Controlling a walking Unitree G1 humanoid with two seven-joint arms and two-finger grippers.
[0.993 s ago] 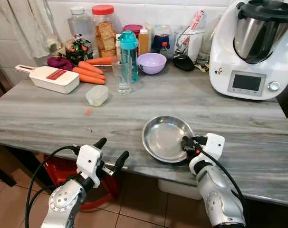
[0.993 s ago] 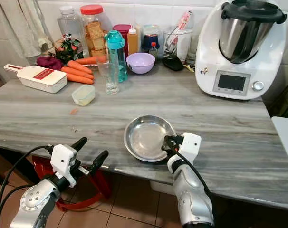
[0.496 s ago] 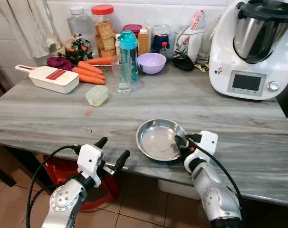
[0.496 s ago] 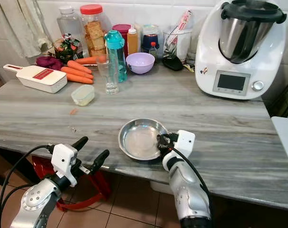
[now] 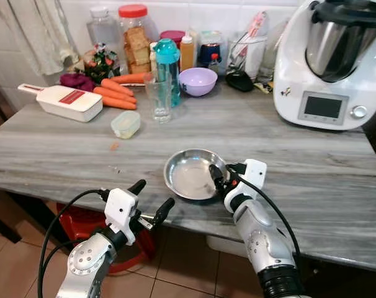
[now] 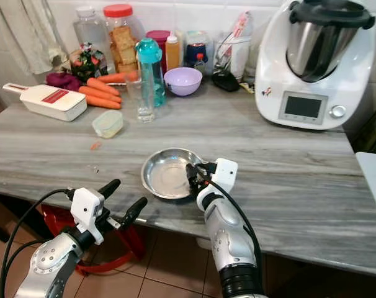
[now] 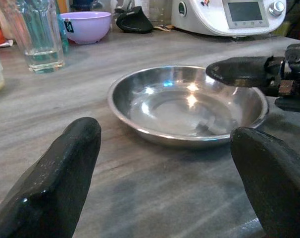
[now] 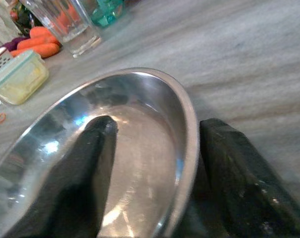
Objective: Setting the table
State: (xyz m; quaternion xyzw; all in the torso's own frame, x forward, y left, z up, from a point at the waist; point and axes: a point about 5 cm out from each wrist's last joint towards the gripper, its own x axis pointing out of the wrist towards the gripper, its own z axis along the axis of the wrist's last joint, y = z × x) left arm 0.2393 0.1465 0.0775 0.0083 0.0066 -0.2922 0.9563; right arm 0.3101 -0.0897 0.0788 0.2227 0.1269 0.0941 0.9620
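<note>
**At the near table edge: right gripper on the plate's right rim**

Eye views: on the near part of the grey table (image 5: 312, 174) lies the steel plate (image 5: 187, 177), round, no long axis. The right gripper (image 5: 216, 180) meets it from the right, one finger over the rim, the other outside, open around it. The left gripper (image 5: 152, 200) hangs off the near edge, left of the plate, fingers apart, holding nothing. The right arm is nearer by far.

Left wrist view: plate straight ahead between the spread fingertips (image 7: 56, 173), well apart; glass (image 7: 37, 34) and purple bowl (image 7: 85, 25) beyond.

Right wrist view: the rim runs between the two fingers (image 8: 93, 163), not pinched. Judgement: any slide goes leftward, away from the right arm.
</note>
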